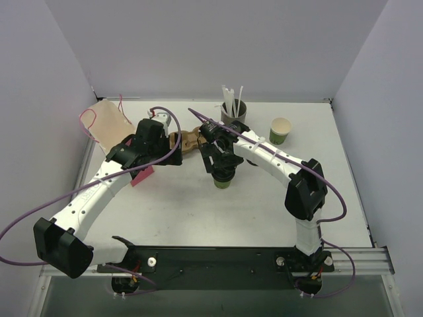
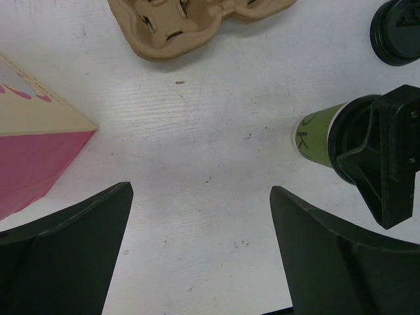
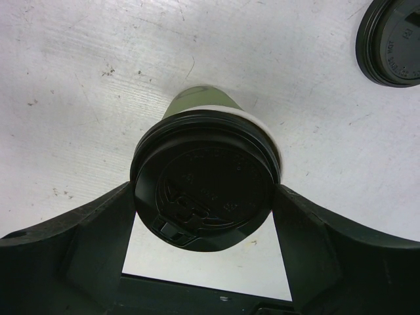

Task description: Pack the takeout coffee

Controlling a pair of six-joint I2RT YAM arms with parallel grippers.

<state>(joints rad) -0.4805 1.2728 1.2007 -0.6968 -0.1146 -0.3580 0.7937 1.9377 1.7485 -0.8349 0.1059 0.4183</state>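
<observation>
The takeout coffee (image 3: 205,190) is a small green paper cup capped with a black round lid. It stands upright at the table's middle (image 1: 223,181). My right gripper (image 3: 205,197) is shut on the lid's rim, one finger on each side; in the top view it (image 1: 221,165) sits directly over the cup. The left wrist view shows the cup's green side (image 2: 318,138) with the right fingers at its top. My left gripper (image 2: 200,197) is open and empty above bare table, left of the cup (image 1: 135,158).
A brown cardboard cup carrier (image 1: 188,140) (image 2: 190,23) lies between the arms. A loose black lid (image 3: 390,42) (image 2: 397,29) lies near the cup. A tan and pink paper bag (image 1: 109,125) (image 2: 33,131) is at left. A cream-lined green cup (image 1: 280,131) and a grey straw holder (image 1: 234,109) stand at the back.
</observation>
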